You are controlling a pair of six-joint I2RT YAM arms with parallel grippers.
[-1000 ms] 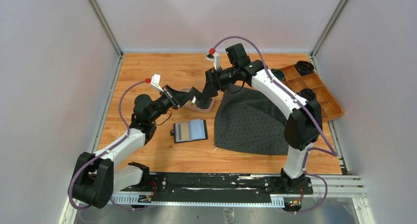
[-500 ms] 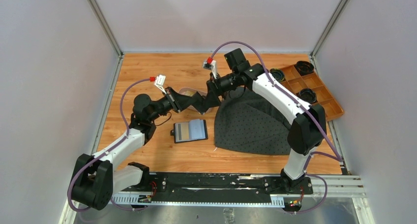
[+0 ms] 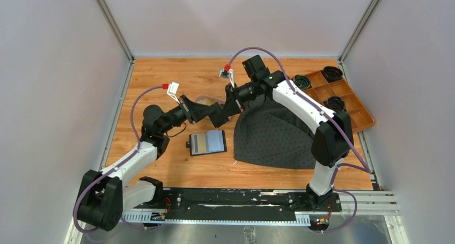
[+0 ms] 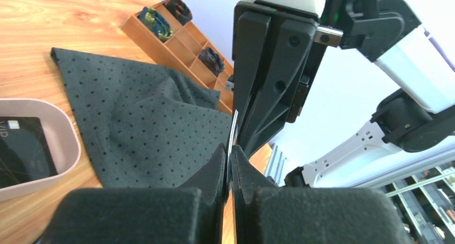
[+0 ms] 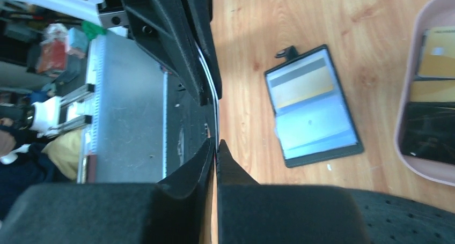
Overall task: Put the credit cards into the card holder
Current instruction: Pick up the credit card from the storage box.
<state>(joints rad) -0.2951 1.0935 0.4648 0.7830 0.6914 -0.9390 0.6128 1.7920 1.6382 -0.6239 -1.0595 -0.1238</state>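
Observation:
A thin credit card, seen edge-on [image 4: 232, 132], hangs in the air between both grippers. My left gripper [image 4: 230, 147] is shut on one end of it. My right gripper [image 5: 216, 143] faces it tip to tip and is shut on the other end of the same card's edge [image 5: 217, 107]. In the top view the two meet [image 3: 219, 114] beside the pinkish tray. The card holder [image 3: 207, 142] lies open on the wood, a gold card [image 5: 300, 86] and a pale blue card [image 5: 319, 123] in its pockets. More gold cards [image 5: 437, 56] and a black card [image 5: 429, 131] lie in the tray.
The pinkish tray [image 4: 68, 142] sits under the left arm. A dark dotted cloth [image 3: 273, 131] covers the table's middle right. An orange-brown compartmented box [image 3: 343, 96] with small dark items stands at the far right. Metal frame posts rise at the back corners.
The right gripper's jaws have closed onto the card that the left gripper holds. Both grippers have drifted slightly toward the front and the tray is more covered.

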